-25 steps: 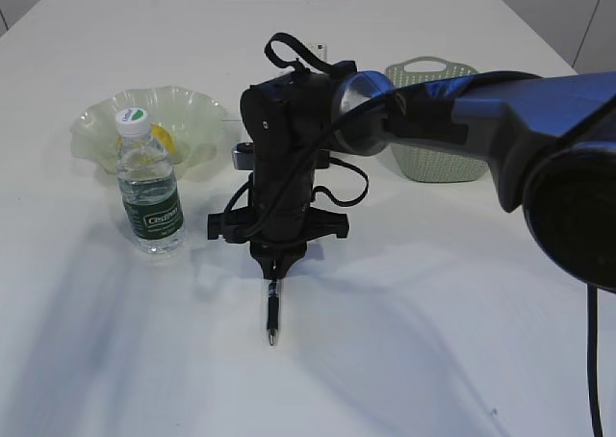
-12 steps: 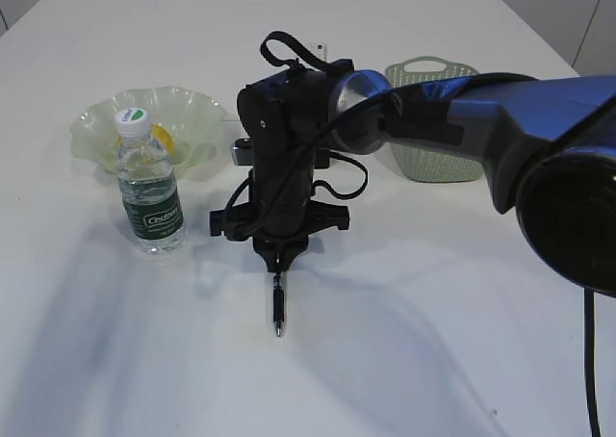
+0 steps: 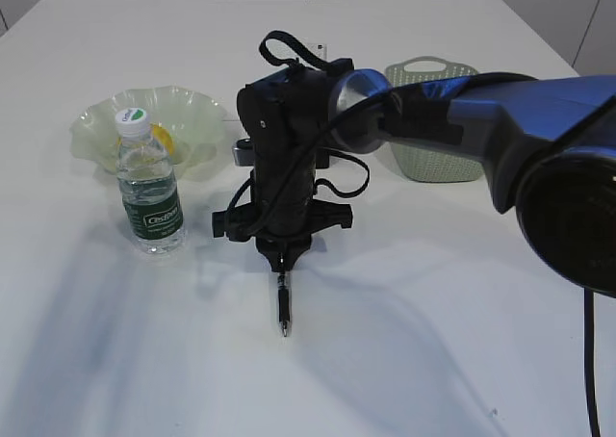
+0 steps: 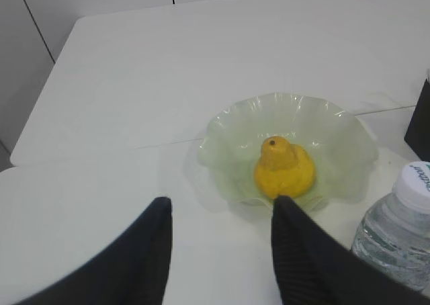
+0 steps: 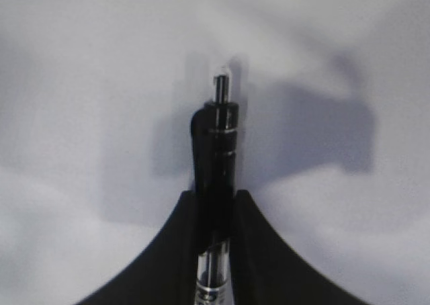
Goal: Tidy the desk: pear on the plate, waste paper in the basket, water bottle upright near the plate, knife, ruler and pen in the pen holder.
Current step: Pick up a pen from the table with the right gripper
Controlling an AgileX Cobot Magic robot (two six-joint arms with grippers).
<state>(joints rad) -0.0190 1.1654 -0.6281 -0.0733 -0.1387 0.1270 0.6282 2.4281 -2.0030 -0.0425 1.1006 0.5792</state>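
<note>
My right gripper (image 3: 281, 264) reaches across the middle of the white desk (image 3: 433, 293) and is shut on a black pen (image 3: 284, 307). The pen is held nearly flat, at or just above the desk, and its black grip sticks out past the fingertips (image 5: 218, 137). The pear (image 4: 283, 169) lies in the pale green ruffled plate (image 4: 228, 130). The water bottle (image 3: 149, 192) stands upright in front of the plate (image 3: 197, 110). My left gripper (image 4: 222, 204) is open above bare desk, short of the plate, with nothing between its fingers. The pen holder, knife, ruler and waste paper are hidden or out of view.
The sage-green basket (image 3: 423, 74) stands at the back right, partly behind my right arm. A small white thing (image 3: 322, 49) and a grey piece (image 3: 241, 151) peek out behind that arm. A dark shape (image 4: 422, 120) sits at the left wrist view's right edge.
My right gripper has shifted a little to the right and slightly up with the pen in it. The bottle, plate and basket have not moved.
</note>
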